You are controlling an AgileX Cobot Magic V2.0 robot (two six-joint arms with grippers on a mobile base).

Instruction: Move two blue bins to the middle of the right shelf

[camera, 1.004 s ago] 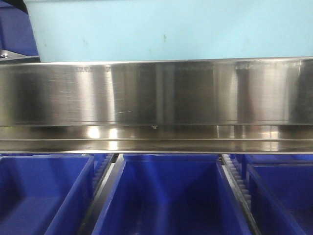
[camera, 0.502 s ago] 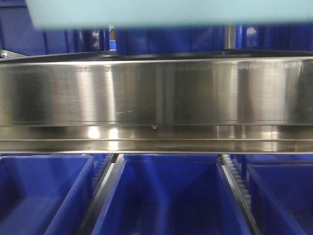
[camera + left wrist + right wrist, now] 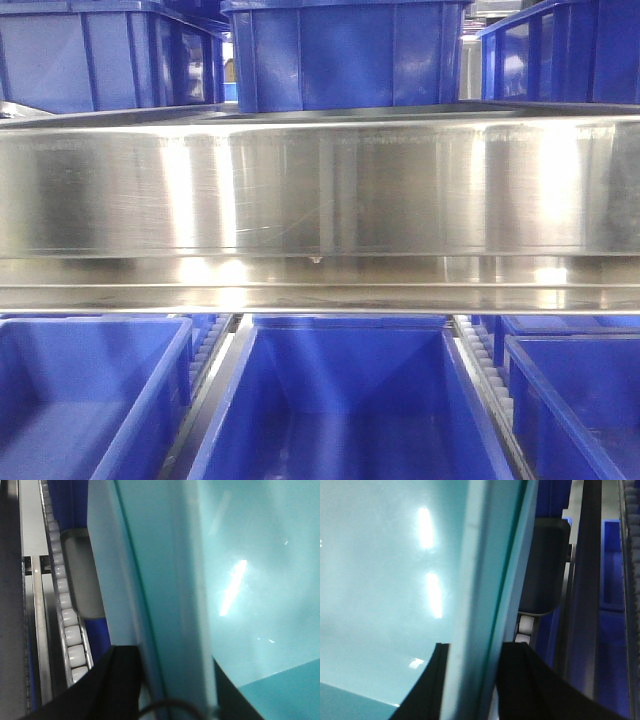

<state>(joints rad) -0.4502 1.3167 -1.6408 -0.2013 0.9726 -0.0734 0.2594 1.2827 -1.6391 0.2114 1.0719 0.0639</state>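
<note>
now the pale blue bin [image 3: 250, 580] is gone from the front view. 1 second ago it filled the top of that view, half a second ago only its lower edge showed, and at this moment nothing of it is left there. it has been raised clear of the steel shelf front [image 3: 320, 190], which spans the whole width of the view and has not shifted. both wrist views are filled by the bin's smooth walls, so it hangs between the 2 arms, above the front camera's sight.

judging by this, the lift is done and the carry toward the right shelf's middle level comes next. nothing here shows that shelf, nor a second bin in hand.

with the pale bin out of the way, rear bins [image 3: 345, 55] in dark blue show beyond the steel front. below it, 3 open bins [image 3: 345, 400] sit side by side, apparently empty. a roller track [image 3: 67, 625] runs beside the bin in the left wrist view.

the left claw [image 3: 175, 685] has dark fingers [image 3: 117, 680] on either side of the bin wall and looks clamped on it. the right claw [image 3: 472, 680] straddles the opposite wall in the same way.

no brand, label or writing can be read in any view.
</note>
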